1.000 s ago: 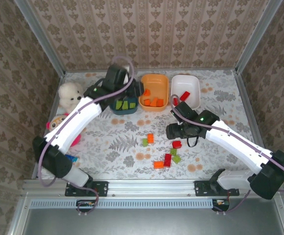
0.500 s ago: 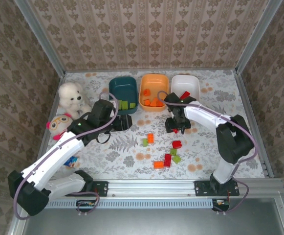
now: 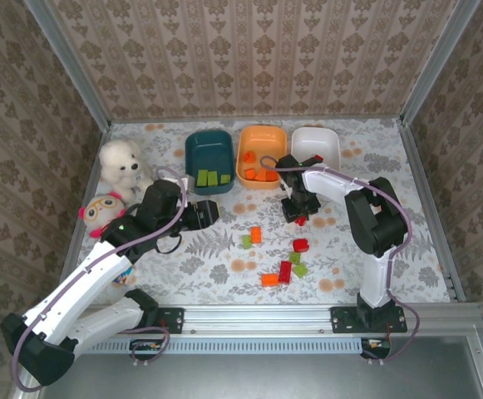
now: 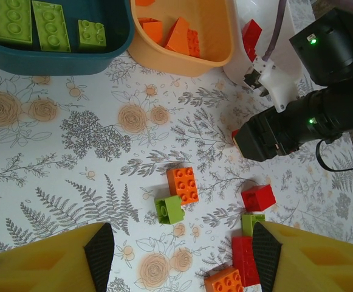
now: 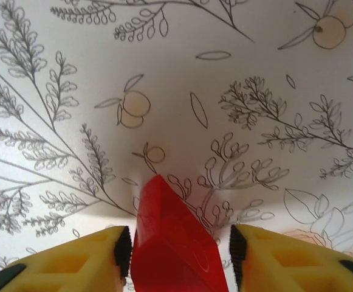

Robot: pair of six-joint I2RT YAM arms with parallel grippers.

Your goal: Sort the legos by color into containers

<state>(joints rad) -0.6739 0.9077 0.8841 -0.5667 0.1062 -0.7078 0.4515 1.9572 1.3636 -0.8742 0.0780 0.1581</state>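
My right gripper [image 3: 299,214] [image 5: 176,243] is low over the table in front of the orange tub [image 3: 262,158] and the white tub [image 3: 317,143], closing on a red brick [image 5: 173,225] that tilts between its pads. My left gripper [image 3: 205,214] [image 4: 182,246] hangs open and holds nothing, in front of the dark teal tub [image 3: 193,154]. To the right of it lie an orange brick [image 4: 183,184], a green brick [image 4: 169,209] and a red brick [image 4: 258,197]. Green bricks [image 4: 51,25] sit in the teal tub, orange ones [image 4: 176,38] in the orange tub, a red one [image 4: 251,31] in the white tub.
More loose bricks lie at mid-table: a red one [image 3: 284,271], a green one [image 3: 300,269] and an orange one [image 3: 269,279]. A white plush bear [image 3: 120,162], a doll [image 3: 100,212] and a small blue item [image 3: 123,270] sit along the left wall.
The left gripper has come back from over the teal tub to the table in front of it. The right gripper has come down toward the table in front of the tubs while its arm folded.
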